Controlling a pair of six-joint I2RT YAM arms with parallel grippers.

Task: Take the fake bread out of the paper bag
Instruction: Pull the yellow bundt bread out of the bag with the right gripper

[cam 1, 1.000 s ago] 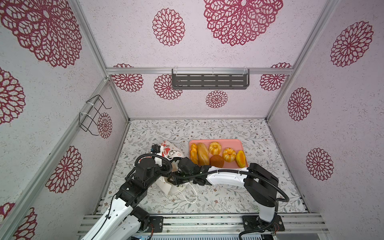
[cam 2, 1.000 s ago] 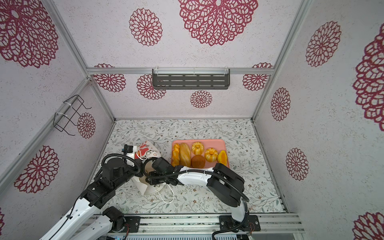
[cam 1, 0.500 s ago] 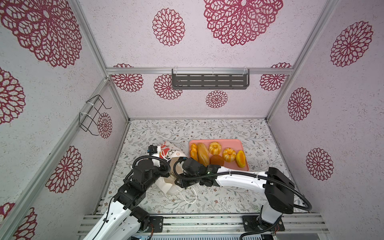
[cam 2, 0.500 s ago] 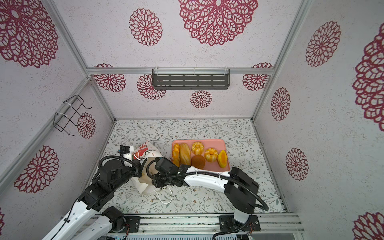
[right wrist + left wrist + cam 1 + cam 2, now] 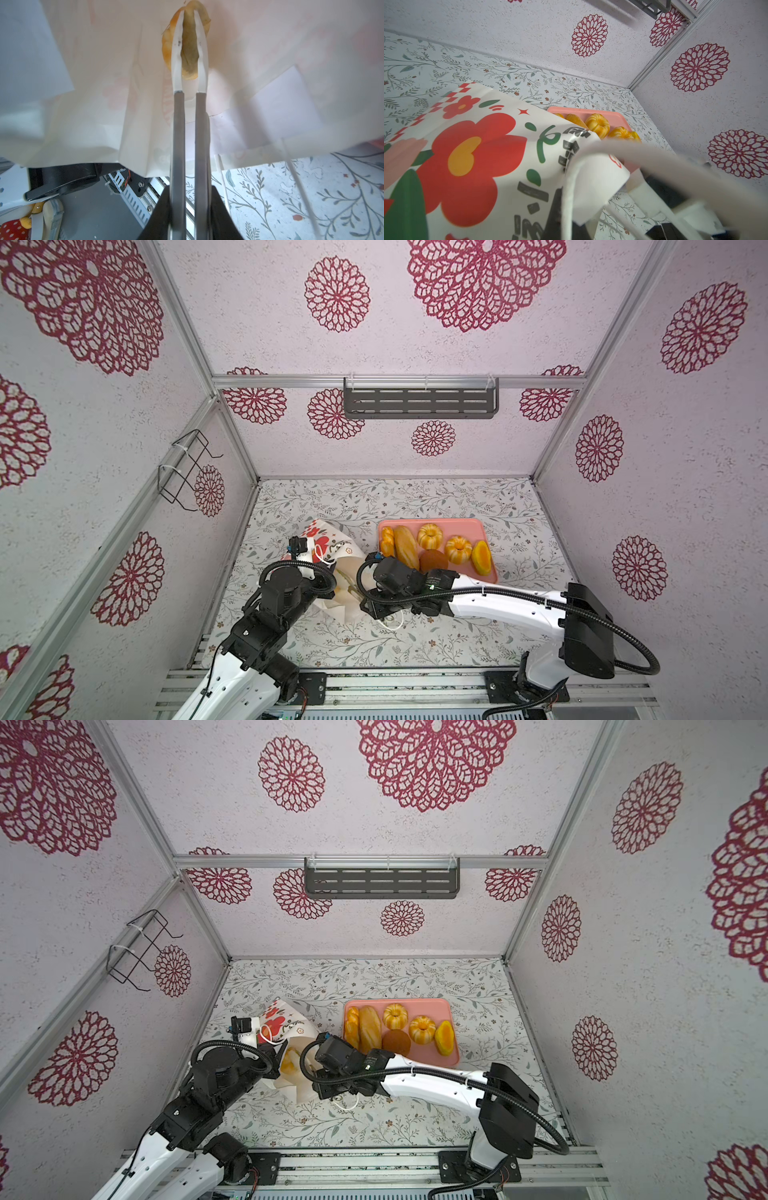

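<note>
Fake bread [image 5: 188, 41] in the paper bag [image 5: 104, 83]: moved up with it pinched in near-shut right jaws, rim held by shut left jaws, likely leaving only withdrawal.

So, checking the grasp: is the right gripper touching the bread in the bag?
Touching. The right wrist view shows the right gripper pinching the bread from both sides inside the paper bag.

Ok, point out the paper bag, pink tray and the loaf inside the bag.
paper bag [image 5: 467, 166]: left wrist view, red flower print.
pink tray [image 5: 467, 527]: in a top view, bare far corner.
loaf [image 5: 188, 45]: right wrist view, its brown middle.
</note>
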